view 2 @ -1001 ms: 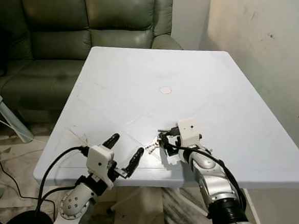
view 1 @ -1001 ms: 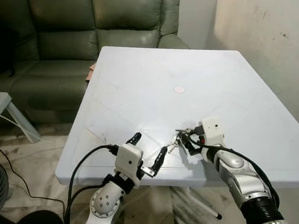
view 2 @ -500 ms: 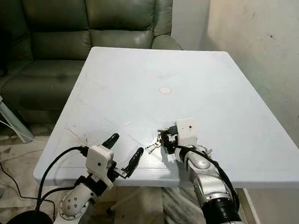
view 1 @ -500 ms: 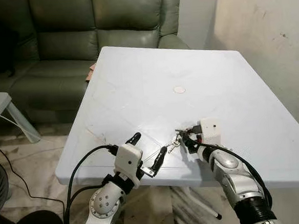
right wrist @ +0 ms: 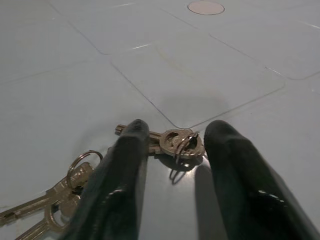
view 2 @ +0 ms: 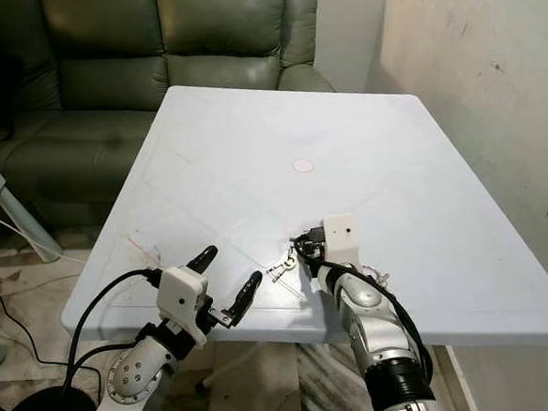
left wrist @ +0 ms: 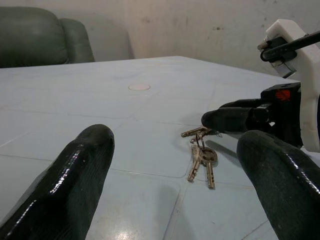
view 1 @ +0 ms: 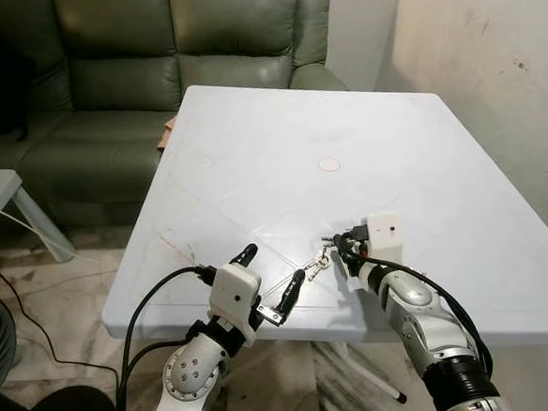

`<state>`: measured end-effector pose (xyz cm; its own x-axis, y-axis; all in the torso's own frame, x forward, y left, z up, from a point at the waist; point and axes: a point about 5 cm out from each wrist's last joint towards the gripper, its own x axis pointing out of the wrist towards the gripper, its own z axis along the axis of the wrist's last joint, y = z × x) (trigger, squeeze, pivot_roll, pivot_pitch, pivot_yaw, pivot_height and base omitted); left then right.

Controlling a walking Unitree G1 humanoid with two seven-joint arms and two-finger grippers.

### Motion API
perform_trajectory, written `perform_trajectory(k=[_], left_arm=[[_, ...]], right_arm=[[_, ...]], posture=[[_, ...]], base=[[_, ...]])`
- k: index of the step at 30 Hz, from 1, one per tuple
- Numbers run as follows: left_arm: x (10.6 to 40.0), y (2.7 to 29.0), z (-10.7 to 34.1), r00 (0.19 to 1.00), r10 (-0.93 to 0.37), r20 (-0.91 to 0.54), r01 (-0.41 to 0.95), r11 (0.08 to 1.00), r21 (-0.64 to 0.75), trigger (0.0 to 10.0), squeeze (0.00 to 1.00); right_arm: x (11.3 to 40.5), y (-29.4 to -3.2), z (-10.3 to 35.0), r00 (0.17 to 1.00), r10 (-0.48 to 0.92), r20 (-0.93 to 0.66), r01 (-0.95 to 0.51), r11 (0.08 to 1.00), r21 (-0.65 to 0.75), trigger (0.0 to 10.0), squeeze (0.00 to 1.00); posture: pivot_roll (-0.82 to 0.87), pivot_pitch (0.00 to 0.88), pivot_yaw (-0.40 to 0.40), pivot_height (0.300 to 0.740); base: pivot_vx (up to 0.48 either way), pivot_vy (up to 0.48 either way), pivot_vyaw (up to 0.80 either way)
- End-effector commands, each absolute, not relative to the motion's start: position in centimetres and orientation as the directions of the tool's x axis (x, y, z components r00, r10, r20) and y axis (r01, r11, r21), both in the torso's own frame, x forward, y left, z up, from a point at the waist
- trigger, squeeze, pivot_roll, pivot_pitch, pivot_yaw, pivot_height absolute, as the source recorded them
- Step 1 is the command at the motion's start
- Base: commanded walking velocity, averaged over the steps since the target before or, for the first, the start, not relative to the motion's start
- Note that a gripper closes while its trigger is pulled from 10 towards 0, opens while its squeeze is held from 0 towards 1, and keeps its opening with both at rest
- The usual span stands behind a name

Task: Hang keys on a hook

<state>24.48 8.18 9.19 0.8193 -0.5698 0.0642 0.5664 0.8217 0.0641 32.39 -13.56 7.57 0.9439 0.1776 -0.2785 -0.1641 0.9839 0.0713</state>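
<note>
While our left gripper (view 1: 272,283) hovers wide open off the white plastic tabletop (view 1: 279,149), our right gripper (right wrist: 172,165), nearer and narrowly parted, straddles one brass key of the small metal key bunch (view 2: 282,265), which trails toward the left arm.

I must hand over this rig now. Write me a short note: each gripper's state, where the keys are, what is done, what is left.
Right gripper: low on the white table, fingers open, straddling one key of the bunch; not closed on it.
Left gripper: open, at the table's near edge, pointing toward the keys, touching nothing.
Keys: flat on the table near its front edge, between the two grippers.
Done: right gripper lined up on the keys.
Left: close on the keys, lift them, find a hook and hang them.
</note>
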Motion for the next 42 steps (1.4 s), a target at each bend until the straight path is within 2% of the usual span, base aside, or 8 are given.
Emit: perform_trajectory(k=[1,12,14,15,24,26,28,42], left_arm=[[24.37,8.1,9.56,0.818,-0.57,0.071,0.565,0.821,0.077,10.0,0.0],[24.36,8.16,9.61,0.821,-0.566,0.07,0.562,0.824,0.076,10.0,0.0],[24.36,8.19,9.62,0.822,-0.565,0.07,0.56,0.825,0.077,10.0,0.0],[24.36,8.21,9.62,0.823,-0.564,0.07,0.559,0.825,0.077,10.0,0.0],[24.28,8.23,9.59,0.824,-0.563,0.067,0.559,0.826,0.075,10.0,0.0],[24.26,8.22,9.59,0.824,-0.563,0.067,0.558,0.826,0.076,10.0,0.0],[24.27,8.24,9.62,0.825,-0.562,0.067,0.557,0.827,0.075,10.0,0.0],[24.28,8.29,9.7,0.829,-0.556,0.069,0.551,0.831,0.075,10.0,0.0]], right_arm=[[32.65,-13.98,7.76,0.949,0.156,-0.276,-0.142,0.987,0.071,0.0,0.0],[32.66,-14.19,7.58,0.945,0.157,-0.286,-0.144,0.987,0.065,2.4,0.0],[32.65,-14.2,7.51,0.943,0.161,-0.29,-0.148,0.987,0.065,9.1,0.0],[32.65,-14.19,7.48,0.942,0.165,-0.294,-0.152,0.986,0.066,10.0,0.0],[32.66,-14.18,7.42,0.941,0.165,-0.295,-0.151,0.986,0.069,10.0,0.0],[32.64,-14.15,7.41,0.941,0.167,-0.295,-0.153,0.986,0.07,7.6,0.0],[32.6,-14.14,7.39,0.94,0.167,-0.296,-0.154,0.986,0.069,1.1,0.0],[32.68,-14.07,7.98,0.958,0.144,-0.249,-0.128,0.989,0.078,0.0,0.0]], posture=[[0.06,0.0,-0.077,0.74],[0.06,0.0,-0.078,0.74],[0.06,0.0,-0.078,0.74],[0.06,0.0,-0.078,0.74],[0.06,0.0,-0.077,0.74],[0.06,0.0,-0.077,0.74],[0.06,0.0,-0.079,0.74],[0.06,0.0,-0.076,0.74]], base=[[0.0,0.0,0.0],[0.0,0.0,0.0],[0.0,0.0,0.0],[0.0,0.0,0.0],[0.0,0.0,0.0],[0.0,0.0,0.0],[0.0,0.0,0.0],[0.0,0.0,0.0]])
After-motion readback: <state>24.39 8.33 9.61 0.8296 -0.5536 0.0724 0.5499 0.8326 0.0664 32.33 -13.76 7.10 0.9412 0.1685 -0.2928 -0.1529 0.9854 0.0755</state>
